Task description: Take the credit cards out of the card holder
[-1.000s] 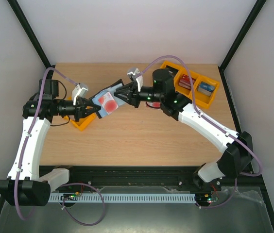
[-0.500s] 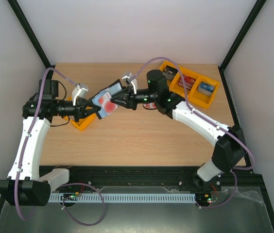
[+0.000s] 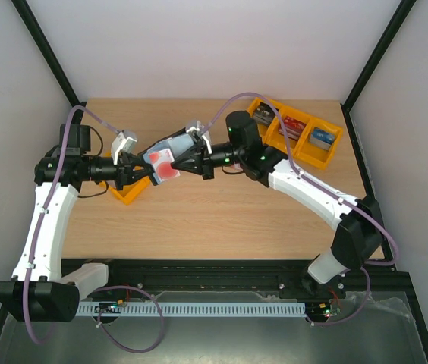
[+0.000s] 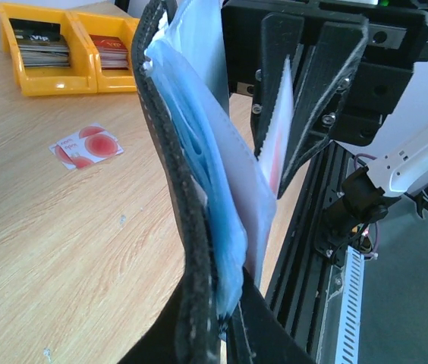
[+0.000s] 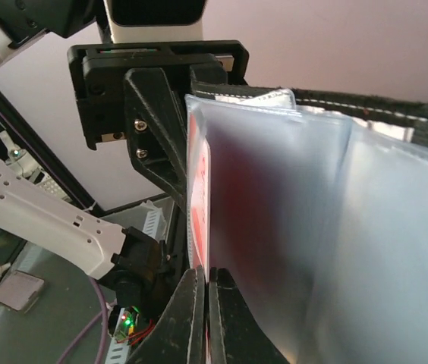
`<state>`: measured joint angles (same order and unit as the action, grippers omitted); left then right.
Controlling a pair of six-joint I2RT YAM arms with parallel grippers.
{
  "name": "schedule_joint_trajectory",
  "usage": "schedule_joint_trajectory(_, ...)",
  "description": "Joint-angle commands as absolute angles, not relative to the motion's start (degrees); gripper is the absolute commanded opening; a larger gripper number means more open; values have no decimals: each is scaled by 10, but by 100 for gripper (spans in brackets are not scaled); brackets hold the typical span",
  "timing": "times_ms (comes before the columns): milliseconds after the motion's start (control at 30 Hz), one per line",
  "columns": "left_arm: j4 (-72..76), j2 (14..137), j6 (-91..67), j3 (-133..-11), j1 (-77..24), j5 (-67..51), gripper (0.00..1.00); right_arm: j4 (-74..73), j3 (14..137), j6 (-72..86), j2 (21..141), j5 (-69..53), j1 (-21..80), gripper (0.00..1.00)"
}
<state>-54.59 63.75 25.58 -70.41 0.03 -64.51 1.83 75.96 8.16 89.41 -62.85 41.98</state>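
Left gripper (image 3: 140, 168): jaws nearly closed, clamping the spine end of the card holder and holding it off the table.
Small yellow bin (image 3: 127, 193): on the table just under the left wrist.
Card holder (image 3: 162, 158): black case, open in mid-air between the two grippers, its blue-grey clear pockets fanned out.
Pocketed credit card (image 4: 278, 133): pale with red marks, in the outermost sleeve, its edge poking out towards the right arm.
Right gripper (image 3: 190, 157): jaws fully shut, pinching that card's edge; whether the sleeve film is caught as well cannot be told.
Loose credit cards (image 4: 86, 144): two, overlapping, lying flat on the table, well apart from the holder, near the trays.
Yellow trays (image 4: 55, 82): far right of the table, holding stacks of dark, red and blue cards.
Progress: two cards appear to be out; a third is gripped but not yet drawn free. Whether other sleeves hold more cannot be seen.
Surface: light wood-grain table (image 3: 221, 220).
Room: plain white walls (image 3: 214, 45) with black frame posts (image 3: 47, 45).
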Motion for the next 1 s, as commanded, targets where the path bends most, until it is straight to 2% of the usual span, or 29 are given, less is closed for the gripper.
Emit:
schedule_joint_trajectory(0,-549,630,271,-709,-4,-675,2,1,768,44,867,-624,419,2)
schedule_joint_trajectory(233,-552,629,277,-705,-4,-683,2,-6,766,46,857,-589,404,2)
schedule_joint_trajectory(467,-546,636,271,-700,-5,-753,13,27,766,79,878,-608,421,2)
schedule_joint_trajectory(533,-542,639,265,-698,-7,-756,15,24,769,74,880,-608,429,2)
schedule_joint_trajectory(633,-526,640,252,-692,-9,-757,25,16,774,65,884,-609,431,2)
schedule_joint_trajectory(700,-526,640,252,-691,-10,-754,26,10,777,58,886,-613,434,2)
schedule_joint_trajectory(767,-526,640,253,-690,-10,-753,21,3,779,51,889,-616,437,2)
schedule_joint_trajectory(800,-526,640,254,-690,-10,-754,9,1,780,50,891,-617,438,2)
schedule_joint_trajectory(833,-526,640,255,-689,-10,-753,3,-2,780,50,892,-618,439,2)
schedule_joint_trajectory(900,-528,639,257,-690,-10,-749,2,-9,781,46,891,-618,439,4)
schedule_joint_trajectory(967,-532,636,263,-691,-10,-747,2,-12,777,46,882,-596,434,13)
